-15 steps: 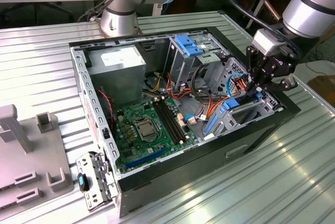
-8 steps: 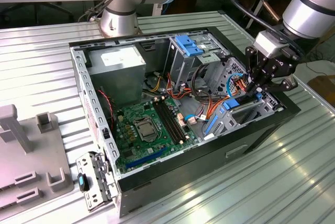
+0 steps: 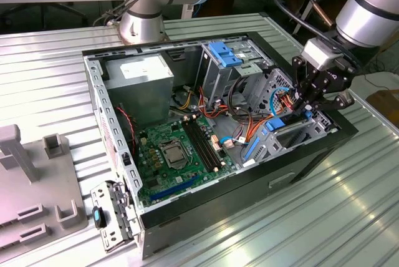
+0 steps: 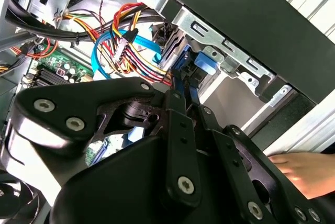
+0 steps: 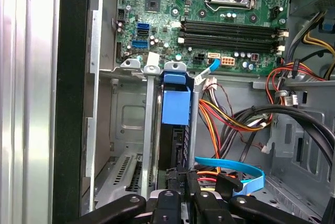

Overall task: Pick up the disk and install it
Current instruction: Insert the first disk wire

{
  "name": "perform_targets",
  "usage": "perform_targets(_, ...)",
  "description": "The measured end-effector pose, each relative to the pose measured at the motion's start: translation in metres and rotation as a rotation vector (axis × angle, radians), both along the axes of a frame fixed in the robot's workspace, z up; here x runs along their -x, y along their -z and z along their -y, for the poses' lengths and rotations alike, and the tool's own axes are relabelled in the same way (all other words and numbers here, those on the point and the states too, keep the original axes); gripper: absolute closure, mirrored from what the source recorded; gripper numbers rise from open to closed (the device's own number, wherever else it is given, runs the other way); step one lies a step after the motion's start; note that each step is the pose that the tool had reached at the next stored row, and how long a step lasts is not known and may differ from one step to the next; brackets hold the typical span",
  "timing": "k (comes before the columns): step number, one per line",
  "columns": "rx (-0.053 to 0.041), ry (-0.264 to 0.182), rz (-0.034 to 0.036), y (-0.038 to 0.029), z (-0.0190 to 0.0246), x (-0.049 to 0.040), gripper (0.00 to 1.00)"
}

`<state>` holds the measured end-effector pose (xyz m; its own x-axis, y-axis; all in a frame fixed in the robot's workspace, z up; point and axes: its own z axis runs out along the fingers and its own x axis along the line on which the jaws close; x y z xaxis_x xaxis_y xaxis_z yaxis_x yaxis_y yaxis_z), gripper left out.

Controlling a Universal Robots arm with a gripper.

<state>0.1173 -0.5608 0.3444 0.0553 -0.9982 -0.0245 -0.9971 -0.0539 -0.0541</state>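
1. Now, in the exterior view, the pincer [image 3: 310, 108] hangs over the open computer case [image 3: 293, 173], at the corner on the exterior view's right. The case lies on a ribbed metal worktop [image 3: 349, 217]. The pincer reaches down into the drive cage [image 3: 293, 139], where blue rails show.
2. In the second wrist view, the black fingers [image 4: 180, 130] are pressed close together on a thin blue edge. That edge looks like the top of the disk [image 4: 201, 67]. A person's hand [image 4: 303, 167] rests just outside the case.
3. In the first wrist view, the disk [image 5: 175, 106] stands on its edge inside the cage slot. Its long side runs straight away from the pincer [image 5: 187, 179], toward the green board [image 5: 209, 20]. So the pincer is clenched on the disk's near end, and the disk sits right in front of it, partly in the slot.
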Motion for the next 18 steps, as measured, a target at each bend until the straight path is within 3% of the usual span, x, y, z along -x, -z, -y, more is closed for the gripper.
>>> perform_targets(7, -0.0003, 0.0, 0.0, -0.0039, 0.0, -0.0001, 0.84)
perform_targets(18, -0.0001, 0.0, 0.0001, -0.0036, 0.0, 0.0, 0.84)
